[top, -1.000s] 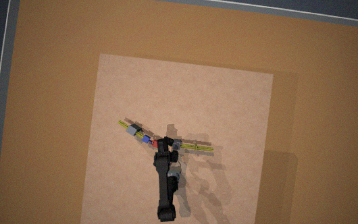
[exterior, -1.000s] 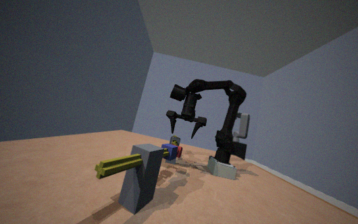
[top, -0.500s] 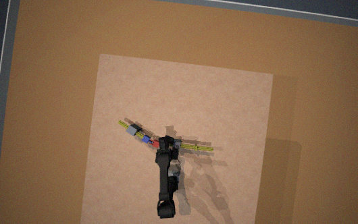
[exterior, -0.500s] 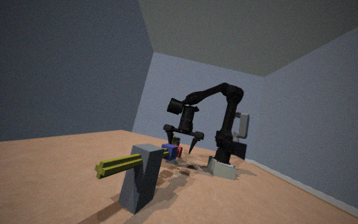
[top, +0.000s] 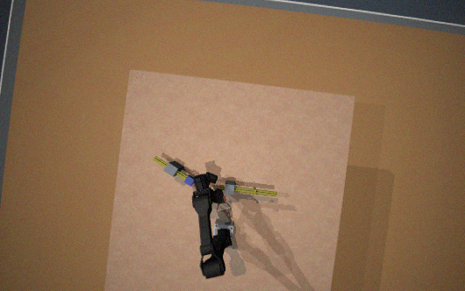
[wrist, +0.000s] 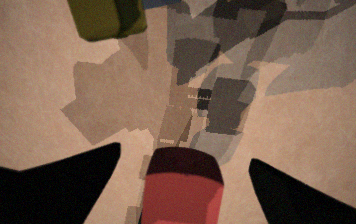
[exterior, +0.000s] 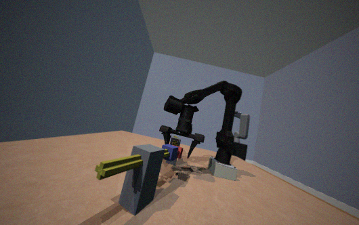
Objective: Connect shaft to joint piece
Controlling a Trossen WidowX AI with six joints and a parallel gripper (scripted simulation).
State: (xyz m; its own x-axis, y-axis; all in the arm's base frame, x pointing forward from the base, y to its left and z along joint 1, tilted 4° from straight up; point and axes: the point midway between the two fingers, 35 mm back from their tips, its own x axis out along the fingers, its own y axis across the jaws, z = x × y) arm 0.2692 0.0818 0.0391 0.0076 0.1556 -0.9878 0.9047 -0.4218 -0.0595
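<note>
The red joint piece (exterior: 180, 152) (wrist: 182, 197) lies between the open fingers in the wrist view, its dark end toward the picture's top. It is hinged to the blue part (top: 189, 180) (exterior: 170, 152) on the first yellow shaft (top: 159, 160) (exterior: 118, 166), held by a grey block (top: 172, 168) (exterior: 145, 169). The second yellow shaft (top: 267, 193) (wrist: 95, 20) runs through the second grey block (top: 230, 188) (exterior: 175, 139); its end is apart from the red piece, up and left in the wrist view. My gripper (exterior: 177, 150) (wrist: 185, 156) is open and holds nothing. The arm hides the red piece in the top view.
A small yellow crosspiece (top: 254, 191) sits on the second shaft beyond its block. The arm's pale base (top: 224, 228) (exterior: 223, 170) stands beside the shafts. The tall grey block of the first shaft stands nearest the exterior camera. Arm shadows cross the pale mat (top: 263, 114).
</note>
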